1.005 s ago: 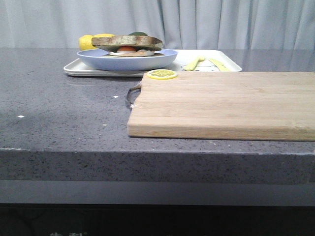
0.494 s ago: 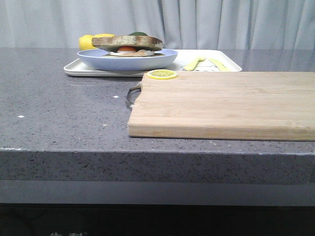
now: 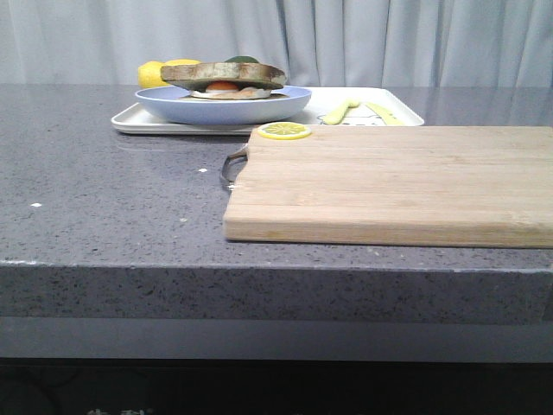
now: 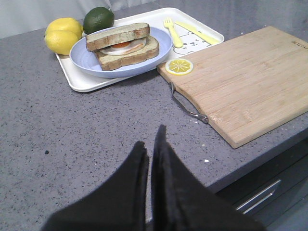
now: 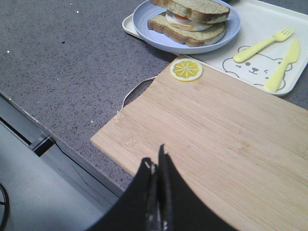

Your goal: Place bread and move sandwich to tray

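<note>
The bread [image 4: 118, 34] lies as the top slice of the sandwich [image 4: 126, 49], over a fried egg and a base slice. The sandwich sits on a pale blue plate [image 4: 91, 60], and the plate rests on the left part of the white tray [image 4: 82, 82]. From the front, the bread [image 3: 223, 73], plate [image 3: 225, 105] and tray [image 3: 130, 121] are at the far side of the counter. My left gripper [image 4: 151, 143] is shut and empty above the grey counter, well short of the tray. My right gripper [image 5: 155, 161] is shut and empty over the cutting board's near edge. Neither gripper shows in the front view.
A wooden cutting board [image 3: 389, 181] with a metal handle lies in front of the tray, with a lemon slice [image 3: 284, 130] on its far left corner. Two lemons [image 4: 62, 36] and an avocado [image 4: 98, 19] sit behind the plate. The counter's front edge is close below both grippers.
</note>
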`<state>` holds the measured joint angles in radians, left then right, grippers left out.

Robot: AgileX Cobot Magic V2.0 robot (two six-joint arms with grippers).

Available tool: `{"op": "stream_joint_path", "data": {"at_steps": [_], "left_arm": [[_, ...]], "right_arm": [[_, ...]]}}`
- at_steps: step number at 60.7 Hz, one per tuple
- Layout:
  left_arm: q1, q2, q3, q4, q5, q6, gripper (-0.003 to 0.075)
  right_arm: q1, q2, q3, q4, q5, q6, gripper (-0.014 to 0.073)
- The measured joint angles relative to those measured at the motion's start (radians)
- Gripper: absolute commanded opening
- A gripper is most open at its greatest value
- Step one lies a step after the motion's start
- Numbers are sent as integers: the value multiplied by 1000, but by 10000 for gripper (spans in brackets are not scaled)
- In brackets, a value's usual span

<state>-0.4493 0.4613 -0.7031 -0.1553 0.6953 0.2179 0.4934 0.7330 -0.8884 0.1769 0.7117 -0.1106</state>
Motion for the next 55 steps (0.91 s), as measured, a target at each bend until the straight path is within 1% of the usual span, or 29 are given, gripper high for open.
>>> {"op": "stream_joint_path", "data": {"at_steps": [27,35,40,48,55], "left_arm": [[0,-2,0,0,-2,0,-20],[8,-60,53,0,-66,0,-20],[49,-131,112,0,-130,0,-20],[159,-261,208,4,-224,0,-20],[234,-341,272,4,-267,0,-20]], "right_arm": [[0,0,0,0,0,0,-72],[0,0,0,0,2,0,-72],[0,0,0,0,2,0,-72],[0,0,0,0,2,0,-72],[0,0,0,0,2,0,-72]]}}
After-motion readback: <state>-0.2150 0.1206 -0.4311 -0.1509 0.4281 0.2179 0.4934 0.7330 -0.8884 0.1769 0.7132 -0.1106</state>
